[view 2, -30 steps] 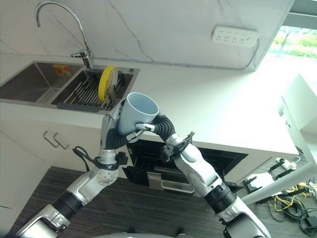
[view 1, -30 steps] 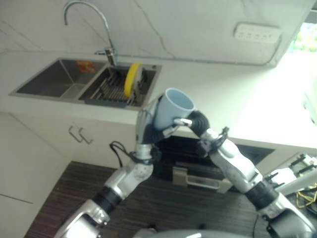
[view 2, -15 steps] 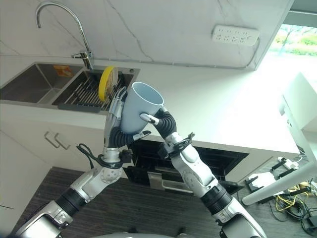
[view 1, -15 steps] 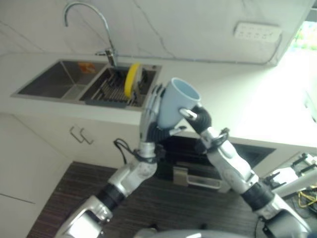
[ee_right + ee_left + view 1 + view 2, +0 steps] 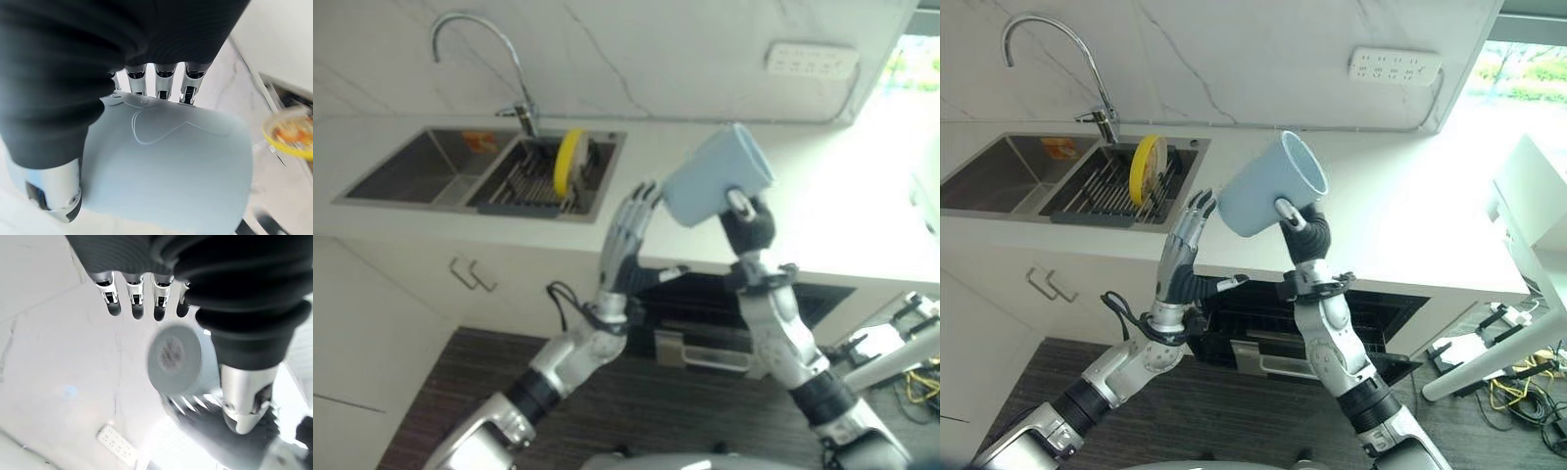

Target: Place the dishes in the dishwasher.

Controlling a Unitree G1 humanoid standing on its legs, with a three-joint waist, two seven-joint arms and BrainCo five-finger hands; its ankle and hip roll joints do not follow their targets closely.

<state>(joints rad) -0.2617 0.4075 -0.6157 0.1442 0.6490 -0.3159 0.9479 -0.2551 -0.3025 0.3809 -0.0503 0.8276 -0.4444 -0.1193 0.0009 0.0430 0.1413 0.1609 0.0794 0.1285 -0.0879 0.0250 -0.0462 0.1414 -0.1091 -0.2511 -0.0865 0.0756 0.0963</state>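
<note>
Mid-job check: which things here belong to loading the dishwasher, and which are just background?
Part of the job:
- light blue mug, held up by the right hand
- yellow plate upright in the sink rack
- open dishwasher under the counter
- left hand, fingers straight, beside the mug

Just lying about:
- tap
- wall socket strip
- cabinet handles

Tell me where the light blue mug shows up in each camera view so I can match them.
Left eye view: light blue mug upper middle, held up by the right hand.
Right eye view: mug centre top, right of the yellow plate.
Left wrist view: its round base beyond the left hand.
Right wrist view: mug in the hand.
Shared landmark: the yellow plate.
</note>
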